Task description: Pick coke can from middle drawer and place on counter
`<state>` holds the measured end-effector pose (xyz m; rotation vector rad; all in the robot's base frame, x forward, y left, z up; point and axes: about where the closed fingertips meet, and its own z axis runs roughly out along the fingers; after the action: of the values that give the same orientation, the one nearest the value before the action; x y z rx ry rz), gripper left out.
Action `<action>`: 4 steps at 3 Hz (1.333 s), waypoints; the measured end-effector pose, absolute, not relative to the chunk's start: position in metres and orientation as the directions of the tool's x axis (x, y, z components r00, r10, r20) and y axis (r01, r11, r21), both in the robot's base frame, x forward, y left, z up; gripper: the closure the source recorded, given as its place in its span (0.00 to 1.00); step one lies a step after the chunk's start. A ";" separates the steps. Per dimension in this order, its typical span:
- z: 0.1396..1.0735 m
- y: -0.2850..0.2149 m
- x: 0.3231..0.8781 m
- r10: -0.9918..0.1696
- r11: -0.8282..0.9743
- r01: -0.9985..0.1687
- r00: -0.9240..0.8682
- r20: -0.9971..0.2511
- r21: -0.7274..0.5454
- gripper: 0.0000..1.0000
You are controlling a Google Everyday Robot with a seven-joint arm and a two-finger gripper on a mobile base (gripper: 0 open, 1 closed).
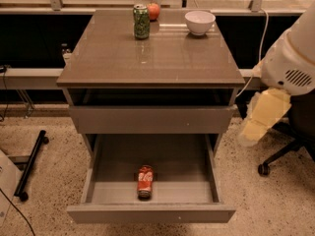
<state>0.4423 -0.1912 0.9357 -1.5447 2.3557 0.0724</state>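
The robot's white round arm (pixel 290 58) comes in from the right edge, and part of it is cut off there. Below it hangs a pale yellow blurry piece, which looks like the gripper (pixel 252 131). It hangs in the air to the right of the cabinet, about level with the shut grey drawer front (pixel 150 120), and touches nothing. The gripper is spread open, though it is only a soft blur.

The small red coke can with white letters (pixel 144 181) lies on its side inside the wide grey-brown middle drawer (pixel 150 213). The drawer is pulled out toward the near side. The can sits close to the drawer's front wall, around the middle from left to right, with its length running from near to far. The letters are too small to read.

The shiny brown-grey counter (pixel 147 58) is on top of the cabinet. At its far edge stand a green soda can (pixel 141 21), a red apple (pixel 153 11) partly hidden behind it, and a white bowl (pixel 200 22) to the right. A black chair leg with a wheel (pixel 275 159) shows on the speckled floor under the arm.
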 end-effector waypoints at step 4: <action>0.860 -0.171 0.455 -0.787 0.585 -0.811 -0.565 -0.247 -0.011 0.00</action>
<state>0.4553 -0.1708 0.8598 -1.3268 2.5902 0.1517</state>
